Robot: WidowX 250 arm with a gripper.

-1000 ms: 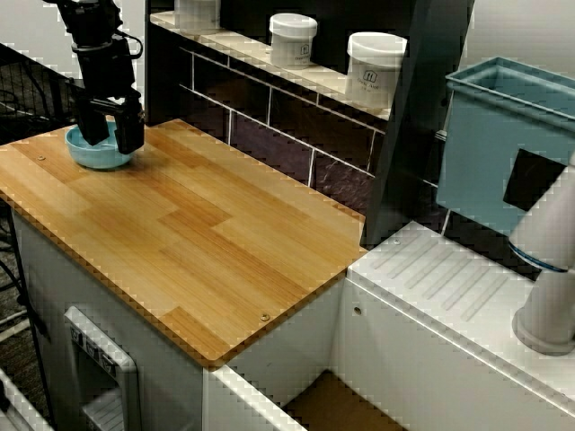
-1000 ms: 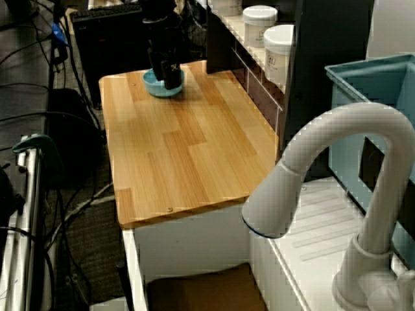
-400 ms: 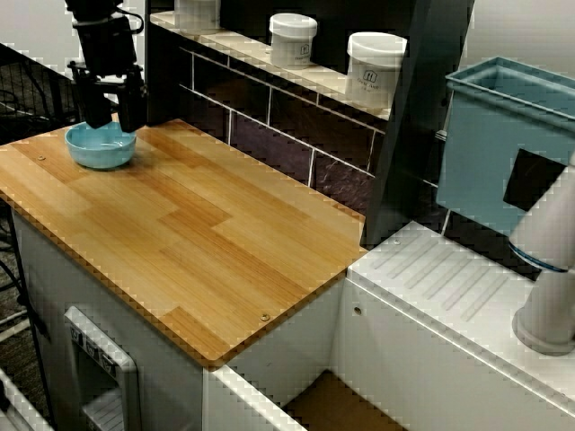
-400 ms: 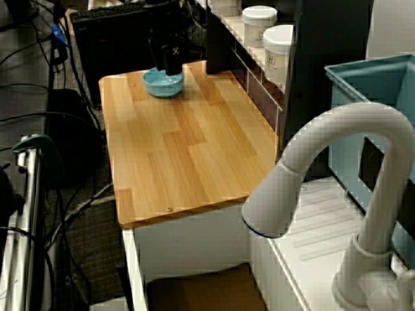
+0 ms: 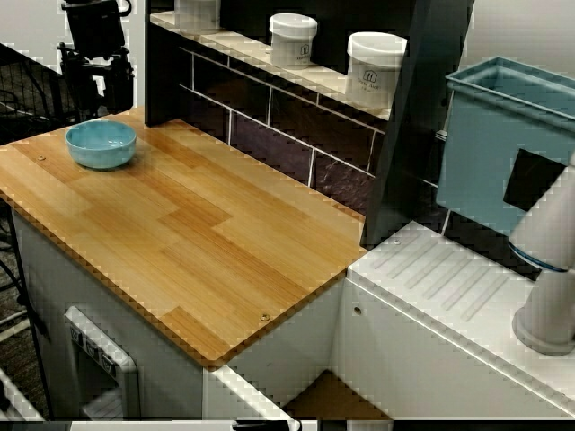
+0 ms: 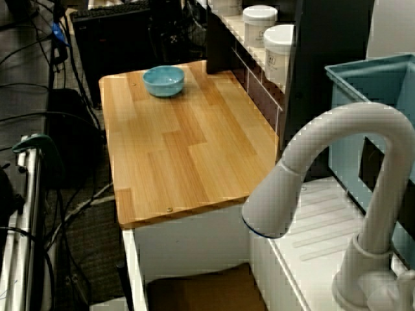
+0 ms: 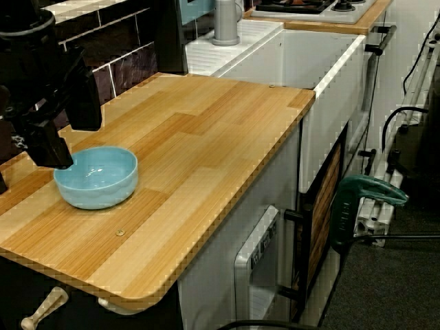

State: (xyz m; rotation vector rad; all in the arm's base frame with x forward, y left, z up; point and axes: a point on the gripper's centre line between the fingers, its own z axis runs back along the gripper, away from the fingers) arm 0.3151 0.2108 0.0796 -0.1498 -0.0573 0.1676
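Black gripper (image 5: 97,95) hangs over counter's 10 o'clock corner in view from shelf side, fingers spread wide, nothing between them. Light-blue round glossy bowl (image 5: 101,144) sits upright on pale wooden countertop (image 5: 207,233), at 6 o'clock from fingers, below and apart. Bowl round, no long axis. White lidded jars (image 5: 293,39) on shelf, well apart.

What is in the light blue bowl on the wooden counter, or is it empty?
Empty. The blue bowl stands upright on the wooden counter, and its glossy inside shows bare, with nothing in it.
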